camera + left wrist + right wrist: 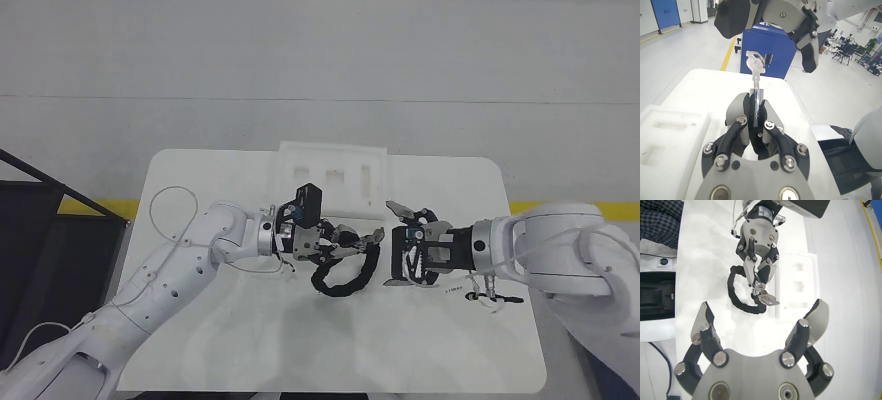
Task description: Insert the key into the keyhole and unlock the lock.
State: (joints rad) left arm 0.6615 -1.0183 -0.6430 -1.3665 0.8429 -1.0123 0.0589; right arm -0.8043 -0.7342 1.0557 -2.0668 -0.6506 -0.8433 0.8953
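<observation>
My left gripper [756, 100] is shut on the lock's chrome cylinder [757, 106], held above the table's middle. A silver key [755, 66] sticks out of the keyhole at the cylinder's end, its bow pointing away toward the other arm. The lock's black cable [345, 282] hangs in a loop from the cylinder, clear of the table. My right gripper [762, 313] stands open a short way off, facing the key [767, 299], with nothing between its fingers. In the top view the left gripper [340, 240] and right gripper [400, 245] face each other, the key [375, 235] between them.
A white foam tray [333, 178] with rectangular cut-outs lies at the table's far edge behind the grippers. A small black cable with a connector [495, 296] lies by the right arm. A blue cabinet [770, 56] stands on the floor beyond the table.
</observation>
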